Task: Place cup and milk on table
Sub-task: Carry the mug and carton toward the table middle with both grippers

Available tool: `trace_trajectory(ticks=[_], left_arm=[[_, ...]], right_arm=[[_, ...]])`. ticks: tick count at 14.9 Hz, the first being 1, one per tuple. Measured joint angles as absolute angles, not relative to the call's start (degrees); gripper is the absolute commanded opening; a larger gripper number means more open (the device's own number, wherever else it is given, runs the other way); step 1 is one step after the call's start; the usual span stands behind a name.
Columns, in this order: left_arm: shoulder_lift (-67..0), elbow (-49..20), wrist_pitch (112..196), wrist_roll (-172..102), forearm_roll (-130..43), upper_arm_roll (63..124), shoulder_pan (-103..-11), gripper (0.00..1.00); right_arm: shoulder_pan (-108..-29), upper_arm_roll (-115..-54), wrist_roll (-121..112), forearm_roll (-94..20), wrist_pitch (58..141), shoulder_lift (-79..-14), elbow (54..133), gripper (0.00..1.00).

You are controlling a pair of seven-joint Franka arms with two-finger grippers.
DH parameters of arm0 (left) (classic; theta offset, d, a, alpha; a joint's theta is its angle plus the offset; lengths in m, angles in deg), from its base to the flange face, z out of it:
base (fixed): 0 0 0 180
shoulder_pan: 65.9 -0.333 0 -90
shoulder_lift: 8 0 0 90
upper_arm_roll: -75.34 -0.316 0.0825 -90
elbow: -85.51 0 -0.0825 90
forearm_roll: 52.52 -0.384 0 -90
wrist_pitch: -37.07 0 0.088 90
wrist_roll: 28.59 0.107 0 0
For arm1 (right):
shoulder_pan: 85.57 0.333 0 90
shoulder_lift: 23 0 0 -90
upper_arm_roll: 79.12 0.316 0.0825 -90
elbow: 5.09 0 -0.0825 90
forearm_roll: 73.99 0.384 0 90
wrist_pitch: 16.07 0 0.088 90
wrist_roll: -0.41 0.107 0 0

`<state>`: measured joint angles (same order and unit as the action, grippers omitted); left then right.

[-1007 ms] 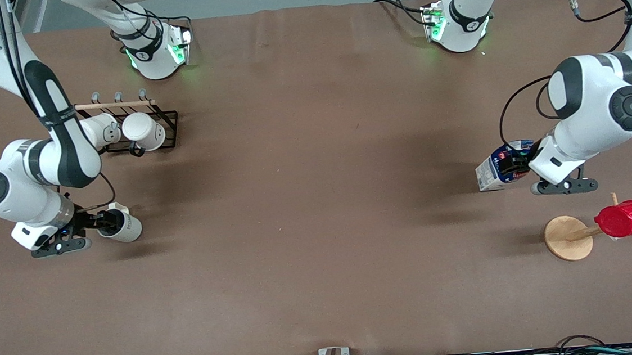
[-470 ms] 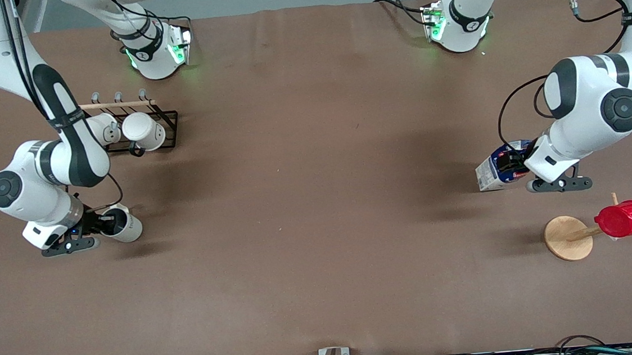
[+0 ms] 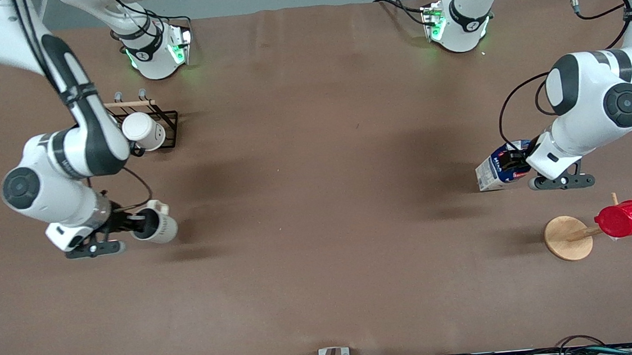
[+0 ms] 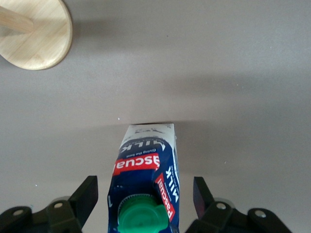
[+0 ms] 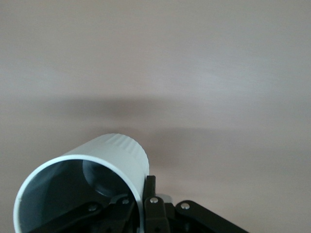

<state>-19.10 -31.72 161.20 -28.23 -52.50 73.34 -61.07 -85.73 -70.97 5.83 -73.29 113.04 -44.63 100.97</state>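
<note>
Two loads | right gripper (image 3: 135, 225) pinches cup (image 3: 157, 226) rim (airborne) | left gripper (image 3: 513, 163) straddles milk (image 3: 497, 170)

The right pincer (image 5: 138, 204) pinches the cup's (image 5: 85, 189) rim, one finger inside, above the bare brown worktop (image 5: 204, 73).

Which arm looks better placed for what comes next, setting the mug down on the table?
Right. Its hand pinches the cup by the rim, in the air over the table. The left hand sits open around the milk, which seems to stand there already.
</note>
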Motion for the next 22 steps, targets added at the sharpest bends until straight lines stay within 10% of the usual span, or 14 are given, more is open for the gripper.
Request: trace_trajectory(ticks=[3, 10, 19, 22], left_arm=[[-18.65, -32.51, 161.2, -28.23, -52.51, 73.34, -61.32, 0.75], [-17.84, -32.74, 159.73, -27.7, -52.6, 73.31, -61.86, 0.09], [-16.7, -24.66, 154.69, -29.53, -52.6, 78.2, -61.65, 0.08], [-17.96, -22.04, 154.55, -33.82, -52.61, 82.96, -61.4, 0.08]], right_arm=[[-78.62, -67.33, 18.0, -73.34, 113.11, -44.92, 97.33, 0.0], [-58.75, -67.07, 41.29, -81.09, 113.66, -57.6, 83.98, 0.0], [-50.7, -67.2, 44.8, -85.75, 115.0, -65.48, 78.61, 0.04], [-49.81, -67.23, 46.27, -87.53, 116.37, -66.43, 78.57, 0.22]])
